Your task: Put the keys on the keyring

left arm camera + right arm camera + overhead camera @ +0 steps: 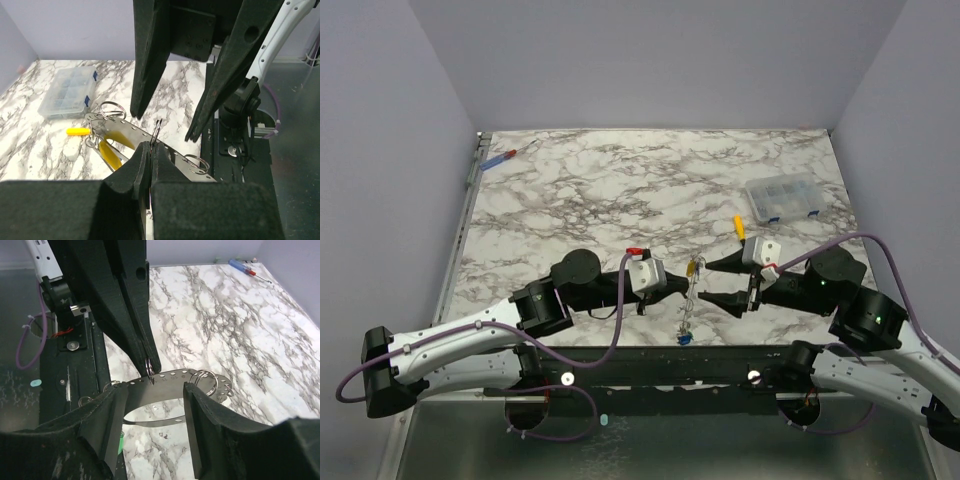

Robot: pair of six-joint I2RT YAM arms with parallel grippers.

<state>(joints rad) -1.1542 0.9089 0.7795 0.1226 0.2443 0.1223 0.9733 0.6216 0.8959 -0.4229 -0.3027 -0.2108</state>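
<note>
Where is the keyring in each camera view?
Top external: keyring low centre, between left tool and right tool.
Left wrist: keyring centre, slanting just above the closed left tool.
Right wrist: keyring lower centre, inside the open right tool.
Shared landmark: the left tool pinching it.

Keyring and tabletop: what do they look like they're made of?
Keyring: looks like metal. It is a thin, flat silver band with punched holes and bright glints, apparently bare.
Tabletop: white with grey veining, like marble. Cannot tell whether it is real stone or a printed laminate.
</note>
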